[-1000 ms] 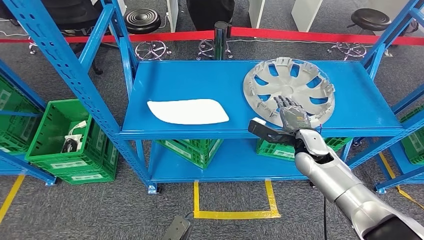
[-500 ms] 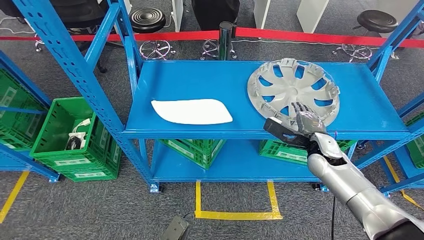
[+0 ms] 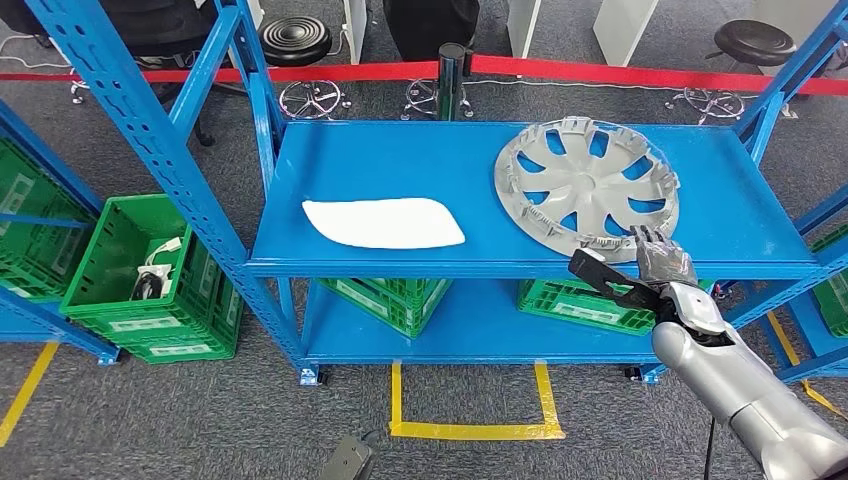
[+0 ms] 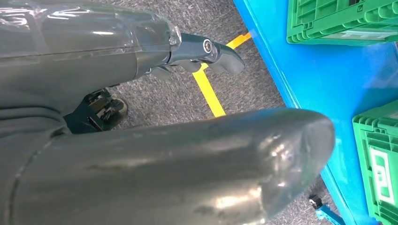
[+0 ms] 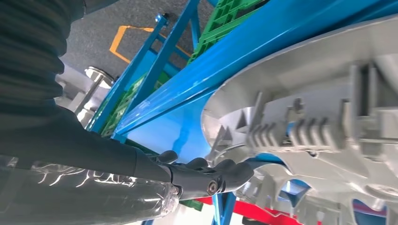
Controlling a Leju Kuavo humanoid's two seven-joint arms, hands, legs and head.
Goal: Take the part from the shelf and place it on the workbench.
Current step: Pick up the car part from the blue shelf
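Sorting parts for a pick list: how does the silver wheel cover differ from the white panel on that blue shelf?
The wheel cover is round, grey and spoked with openings; the white panel is elongated, smooth and solid. The wheel cover sits at the shelf's right end by the right hand; the panel lies left of centre. Both lie flat on the top shelf.

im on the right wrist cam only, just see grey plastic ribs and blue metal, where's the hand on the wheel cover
Observer: In the head view the right hand is at the near right edge of the wheel cover, over the front lip of the shelf.
Operator: anything else up there i could knock
Observer: A flat white part lies on the same shelf, well to the left of the wheel cover and apart from it.
Operator: left arm clear?
Observer: The left wrist view shows the left hand hanging low over grey carpet and yellow floor tape, beside the lower shelf, holding nothing.
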